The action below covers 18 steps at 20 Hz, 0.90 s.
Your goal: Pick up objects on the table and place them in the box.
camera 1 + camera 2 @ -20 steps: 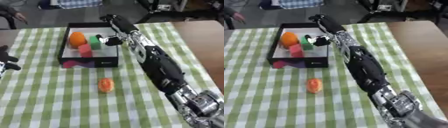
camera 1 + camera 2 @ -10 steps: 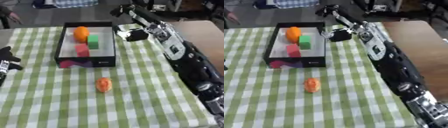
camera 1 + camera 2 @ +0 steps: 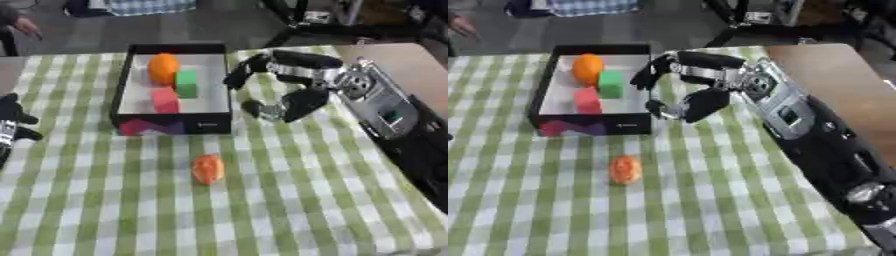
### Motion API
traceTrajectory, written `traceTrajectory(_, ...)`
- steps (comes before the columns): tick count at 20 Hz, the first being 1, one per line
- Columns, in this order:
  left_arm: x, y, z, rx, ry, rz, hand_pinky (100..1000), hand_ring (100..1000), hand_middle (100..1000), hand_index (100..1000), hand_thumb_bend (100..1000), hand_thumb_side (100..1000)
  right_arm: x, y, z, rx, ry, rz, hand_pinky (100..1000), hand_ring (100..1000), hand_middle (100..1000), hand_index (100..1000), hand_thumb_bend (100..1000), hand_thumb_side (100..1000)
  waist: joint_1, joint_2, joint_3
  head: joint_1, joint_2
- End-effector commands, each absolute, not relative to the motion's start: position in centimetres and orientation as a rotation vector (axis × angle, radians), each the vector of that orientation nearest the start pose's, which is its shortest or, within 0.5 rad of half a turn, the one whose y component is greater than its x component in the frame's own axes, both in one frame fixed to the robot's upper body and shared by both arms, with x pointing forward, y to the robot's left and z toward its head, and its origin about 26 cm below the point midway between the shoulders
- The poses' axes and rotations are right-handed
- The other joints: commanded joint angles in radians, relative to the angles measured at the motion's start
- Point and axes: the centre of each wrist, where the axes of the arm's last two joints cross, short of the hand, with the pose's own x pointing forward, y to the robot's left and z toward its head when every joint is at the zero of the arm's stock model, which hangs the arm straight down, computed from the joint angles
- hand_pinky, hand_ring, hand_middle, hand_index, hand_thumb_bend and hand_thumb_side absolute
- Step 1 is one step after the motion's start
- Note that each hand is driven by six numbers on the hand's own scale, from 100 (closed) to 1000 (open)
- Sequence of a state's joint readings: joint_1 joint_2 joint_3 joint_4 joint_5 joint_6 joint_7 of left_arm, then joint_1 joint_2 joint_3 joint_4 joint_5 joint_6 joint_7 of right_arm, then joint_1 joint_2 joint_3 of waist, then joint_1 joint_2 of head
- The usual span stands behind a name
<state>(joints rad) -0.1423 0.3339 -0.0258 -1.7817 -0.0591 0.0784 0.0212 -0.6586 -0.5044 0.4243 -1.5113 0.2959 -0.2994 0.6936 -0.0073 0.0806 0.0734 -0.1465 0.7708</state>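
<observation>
Now the right hand point(image 3: 697, 82) hangs over the checked tablecloth point(image 3: 289, 200) just beside the box's right wall, fingers spread and loosely bent, thumb pointing toward the box — nothing in its hold. Half a second ago it was up by the box's far right corner; a second ago it was over the box interior, by the green block.

Box point(image 3: 129, 82): black walls, pale floor. Inside sit an orange ball point(image 3: 163, 68) at the far end, a green block point(image 3: 185, 83) just beside it, and a pink block point(image 3: 164, 99) nearer the front wall. All three lie as they did half a second ago.

Still out on the cloth — a small orange-red object point(image 3: 207, 169), in front of the box and well apart from the hand.

Left hand point(image 3: 12, 127) shows at the left edge, dark; cannot tell how its fingers are set.
</observation>
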Motion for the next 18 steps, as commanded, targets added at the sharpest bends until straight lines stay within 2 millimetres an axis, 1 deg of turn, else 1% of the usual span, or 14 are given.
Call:
traceTrajectory(1, 30.4, 29.3, 11.1, 0.307, -1.843, -0.361, 736, 521, 579, 911, 260, 809, 39.8, -20.0, 15.9, -0.114, -1.608, 1.935, 887, 790, 766, 890, 169, 649, -0.008, -0.03, 0.001, -0.002, -0.001)
traceTrajectory(2, 30.4, 29.2, 11.1, 0.306, -1.843, -0.361, 736, 521, 579, 911, 261, 809, 40.1, -19.8, 15.0, -0.147, -1.587, 1.941, 887, 791, 767, 890, 167, 618, -0.008, -0.03, 0.002, -0.002, -0.001)
traceTrajectory(3, 30.4, 29.2, 11.1, 0.304, -1.843, -0.36, 736, 521, 579, 911, 261, 809, 40.4, -19.6, 14.1, -0.179, -1.57, 1.947, 886, 792, 768, 891, 184, 648, -0.007, -0.03, 0.002, -0.002, -0.001)
traceTrajectory(5, 30.4, 29.2, 11.1, 0.304, -1.843, -0.358, 736, 521, 579, 911, 261, 809, 41.0, -19.2, 12.2, -0.228, -1.541, 1.961, 886, 793, 769, 891, 193, 648, -0.006, -0.029, 0.002, -0.001, -0.001)
traceTrajectory(8, 30.4, 29.1, 11.1, 0.302, -1.844, -0.358, 736, 522, 579, 911, 262, 809, 41.5, -18.9, 10.2, -0.272, -1.512, 2.0, 885, 795, 770, 890, 199, 648, -0.005, -0.028, 0.003, 0.003, -0.001)
traceTrajectory(12, 30.4, 29.1, 11.0, 0.3, -1.842, -0.356, 736, 522, 579, 911, 262, 809, 41.8, -18.8, 8.7, -0.324, -1.503, 2.033, 883, 798, 773, 887, 208, 632, -0.002, -0.026, 0.002, 0.011, -0.001)
traceTrajectory(18, 30.4, 29.1, 11.0, 0.299, -1.843, -0.353, 736, 522, 579, 911, 262, 809, 41.9, -19.0, 7.3, -0.376, -1.513, 2.025, 881, 795, 770, 879, 203, 615, 0.003, -0.026, -0.002, 0.048, -0.001)
